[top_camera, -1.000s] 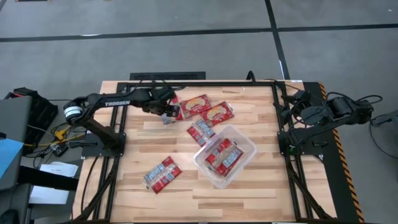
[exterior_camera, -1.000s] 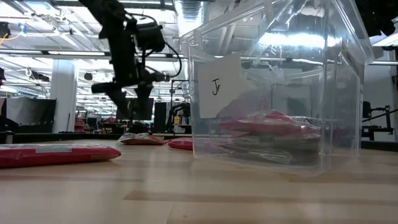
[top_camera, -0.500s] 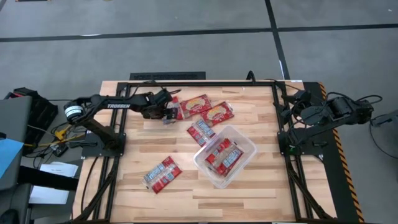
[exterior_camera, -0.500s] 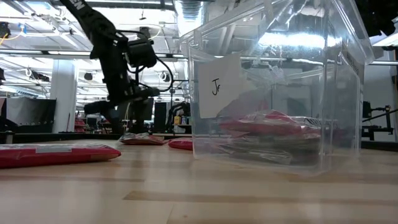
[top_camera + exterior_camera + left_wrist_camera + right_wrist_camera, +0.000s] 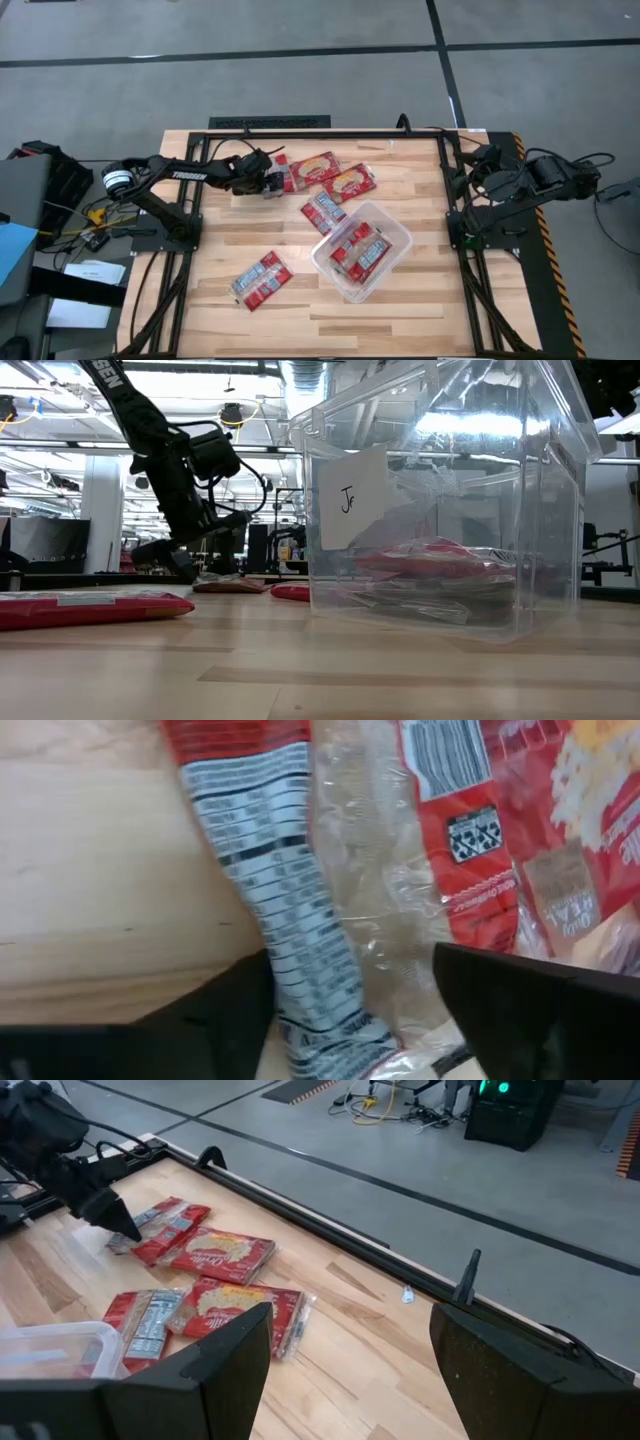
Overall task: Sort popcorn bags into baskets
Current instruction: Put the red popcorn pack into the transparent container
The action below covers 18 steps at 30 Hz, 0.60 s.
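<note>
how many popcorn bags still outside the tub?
5 red flat popcorn packets on the wooden table: one at the left gripper, far side; two beside it; one against the clear plastic tub; one near-left. Overlaps could hide more.

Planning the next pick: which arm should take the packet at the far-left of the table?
Left. Its gripper is open and already down astride that popcorn bag; the right gripper waits off at the table's right edge.

A light wooden desk with a black frame stands on a grey concrete floor crossed by dark lines. Behind the desk's far edge, a wide hall opens under bright ceiling lights, with white columns and dark equipment.
</note>
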### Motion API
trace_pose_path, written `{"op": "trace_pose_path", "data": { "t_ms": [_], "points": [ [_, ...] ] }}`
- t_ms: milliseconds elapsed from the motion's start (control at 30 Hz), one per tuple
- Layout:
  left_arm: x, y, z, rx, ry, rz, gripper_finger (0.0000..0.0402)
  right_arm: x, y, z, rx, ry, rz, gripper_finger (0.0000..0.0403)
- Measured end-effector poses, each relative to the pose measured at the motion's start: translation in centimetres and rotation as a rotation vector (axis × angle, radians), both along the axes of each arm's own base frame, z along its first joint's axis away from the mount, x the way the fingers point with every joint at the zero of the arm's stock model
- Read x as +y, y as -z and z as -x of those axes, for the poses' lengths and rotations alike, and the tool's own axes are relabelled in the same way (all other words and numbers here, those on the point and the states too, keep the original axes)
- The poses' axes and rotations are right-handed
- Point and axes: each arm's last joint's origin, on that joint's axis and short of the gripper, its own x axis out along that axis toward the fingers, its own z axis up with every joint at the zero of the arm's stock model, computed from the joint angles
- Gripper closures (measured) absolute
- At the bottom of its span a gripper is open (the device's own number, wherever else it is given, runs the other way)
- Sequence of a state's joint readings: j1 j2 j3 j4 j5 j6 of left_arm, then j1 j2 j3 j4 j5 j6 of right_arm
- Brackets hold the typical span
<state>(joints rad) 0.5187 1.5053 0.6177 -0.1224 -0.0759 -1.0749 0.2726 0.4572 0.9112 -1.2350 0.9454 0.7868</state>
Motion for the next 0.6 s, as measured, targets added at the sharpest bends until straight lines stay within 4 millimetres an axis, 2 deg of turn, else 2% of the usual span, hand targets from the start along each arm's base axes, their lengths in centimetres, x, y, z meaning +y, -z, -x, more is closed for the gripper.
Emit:
{"op": "trace_pose_path", "data": {
  "t_ms": [100, 333, 400, 600],
  "points": [
    [-0.2, 0.6, 0.5, -0.005, -0.025, -0.005, 0.0206, 0.0, 0.0, 0.0, -0.001, 0.003, 0.002, 0.0107],
    [-0.6, 1.7, 1.3, -0.015, -0.054, -0.008, 0.0373, -0.1, 0.0, 0.0, -0.006, 0.019, 0.017, 0.0107],
    [-0.6, 1.7, 1.3, -0.016, -0.057, -0.004, 0.0389, -0.1, 0.0, 0.0, -0.006, 0.019, 0.018, 0.0107],
    [-0.7, 0.6, 0.5, -0.073, 0.014, 0.041, 0.0398, -0.1, 0.0, 0.0, -0.011, 0.022, 0.013, 0.0107]
  ]
}}
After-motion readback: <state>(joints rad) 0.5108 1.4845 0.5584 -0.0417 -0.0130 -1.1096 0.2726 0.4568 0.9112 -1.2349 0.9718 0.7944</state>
